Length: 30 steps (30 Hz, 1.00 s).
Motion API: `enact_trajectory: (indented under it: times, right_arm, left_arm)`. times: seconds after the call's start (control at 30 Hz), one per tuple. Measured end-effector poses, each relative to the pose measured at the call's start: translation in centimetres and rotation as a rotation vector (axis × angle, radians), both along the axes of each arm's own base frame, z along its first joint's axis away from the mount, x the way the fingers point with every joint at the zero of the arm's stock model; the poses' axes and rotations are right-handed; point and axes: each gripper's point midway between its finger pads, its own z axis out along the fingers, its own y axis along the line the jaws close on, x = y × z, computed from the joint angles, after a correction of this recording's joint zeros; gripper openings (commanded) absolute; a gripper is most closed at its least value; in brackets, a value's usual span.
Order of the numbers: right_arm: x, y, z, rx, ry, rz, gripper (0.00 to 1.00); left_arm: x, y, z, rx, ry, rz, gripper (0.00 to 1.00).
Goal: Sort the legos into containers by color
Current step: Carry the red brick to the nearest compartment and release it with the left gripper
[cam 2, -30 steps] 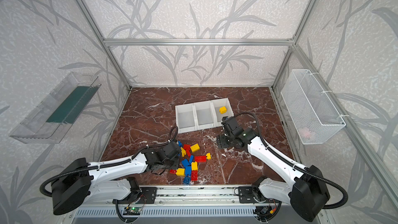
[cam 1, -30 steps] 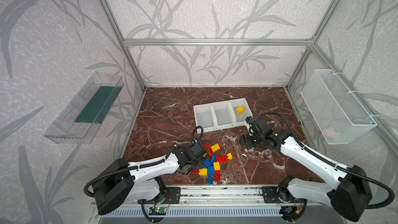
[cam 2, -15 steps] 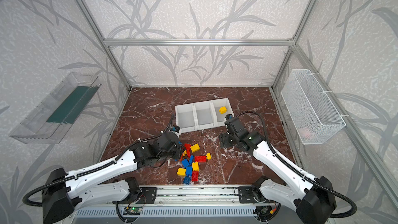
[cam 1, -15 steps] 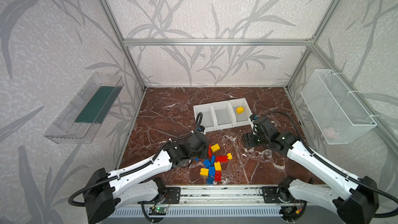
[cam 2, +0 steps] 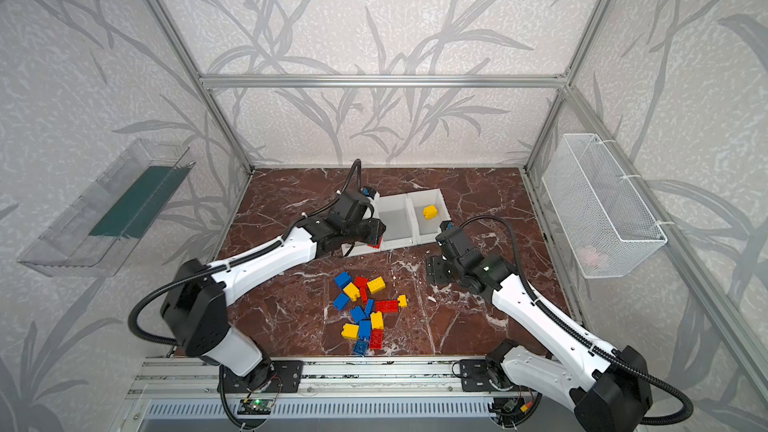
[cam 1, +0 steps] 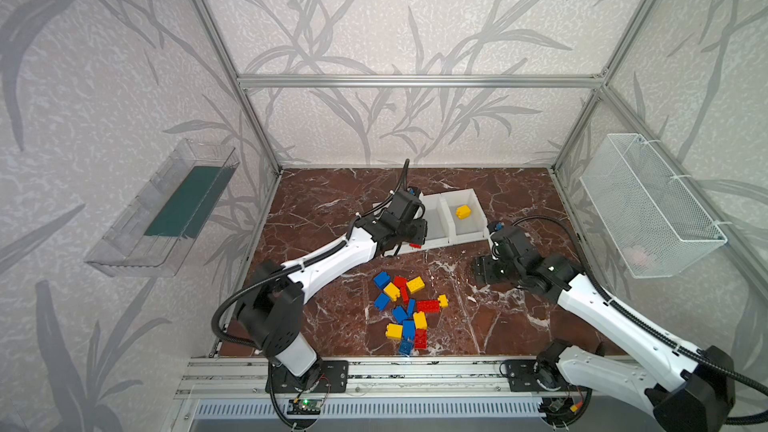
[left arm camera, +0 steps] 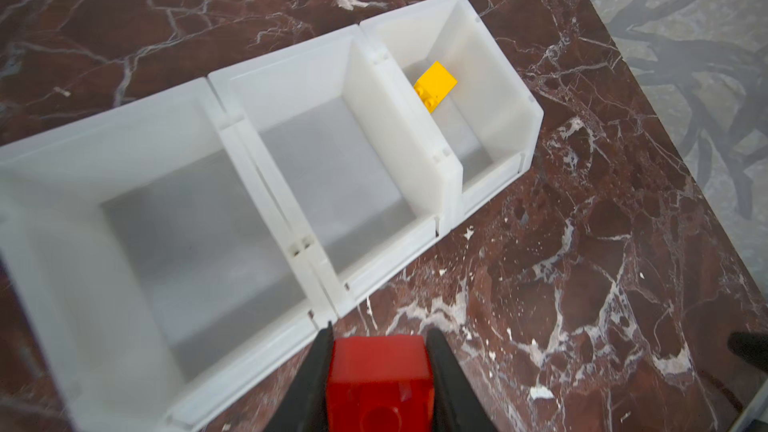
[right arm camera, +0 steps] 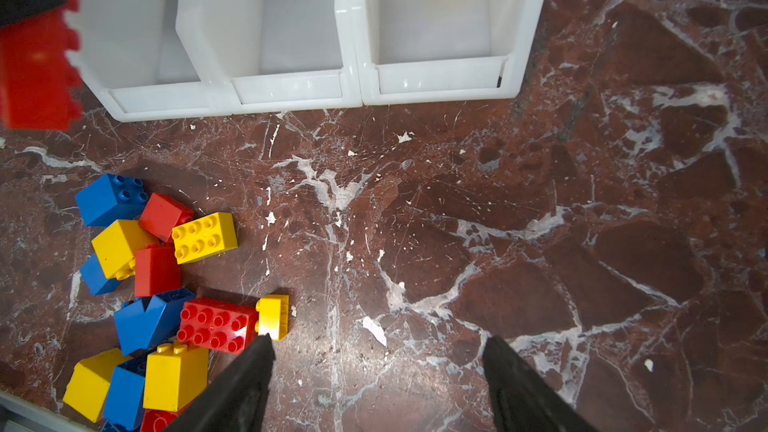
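Red-brown marble tabletop (cam 1: 332,209) fills the floor of a cell walled in leaf-patterned panels. On the left side, the left gripper (left arm camera: 380,338) is clamped on a red brick (left arm camera: 378,384), one black finger against each side of it. In both top views this brick (cam 1: 415,245) hangs at the near front edge of the left bin (left arm camera: 104,139). The left wrist view puts it just outside the front wall, near the seam with the middle bin (left arm camera: 291,72), not over either bin's inside. Both of those bins show bare floors. The right bin (left arm camera: 490,76) holds one yellow brick (left arm camera: 434,85), well apart from the held brick.

Nearer the front rail lies the loose pile (cam 1: 405,309) of blue, yellow and red bricks. To its right, the right gripper (right arm camera: 378,342) has its jaws spread wide over bare marble with nothing between them. In the right wrist view one fingertip (right arm camera: 264,344) shows just beside a small yellow brick (right arm camera: 272,317) at the pile's edge. Whether they touch I cannot tell.
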Motion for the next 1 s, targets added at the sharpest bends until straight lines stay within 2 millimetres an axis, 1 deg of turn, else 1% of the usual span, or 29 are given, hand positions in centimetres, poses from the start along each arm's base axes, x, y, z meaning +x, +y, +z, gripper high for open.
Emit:
enact_trajectory:
  times: [0.13,0.23,0.3,0.37,0.5,0.63,0.67,0.87,0.93,1.0]
  right_arm:
    - [0.0,0.0,0.0,0.000,0.002,-0.001,0.80]
    - [-0.1,0.0,0.0,0.001,0.003,0.001,0.80]
    - [-0.1,0.0,0.0,0.001,0.004,0.002,0.80]
    - [-0.1,0.0,0.0,0.000,0.004,0.003,0.80]
    - [-0.1,0.0,-0.1,-0.001,0.004,0.004,0.80]
    - [-0.1,0.0,-0.1,0.000,0.005,0.003,0.80]
    - [-0.1,0.0,-0.1,0.000,0.005,0.003,0.80]
    - [-0.1,0.0,0.0,0.001,0.004,0.004,0.80]
    - [-0.1,0.0,0.0,0.001,0.004,0.004,0.80]
    - [-0.1,0.0,-0.1,0.001,0.005,0.004,0.80]
  left_arm:
    - [2.4,-1.4,-1.9,0.011,0.026,-0.008,0.28]
    - [4.1,-2.4,-2.7,0.014,0.034,-0.012,0.28]
    - [5.0,-3.0,-2.8,0.008,0.034,-0.016,0.27]
    - [5.6,-3.4,-2.5,0.002,0.027,-0.017,0.27]
    - [5.9,-3.1,-2.2,0.000,0.019,-0.012,0.27]
    - [6.4,-1.8,-2.2,0.001,0.022,0.011,0.27]
    - [6.6,-1.2,-2.0,0.000,0.020,0.021,0.27]
    - [8.6,3.6,-1.2,0.004,0.006,0.109,0.27]
    - [9.1,5.2,-1.4,0.012,0.009,0.140,0.27]
    - [9.2,6.3,-2.0,0.018,0.022,0.159,0.28]
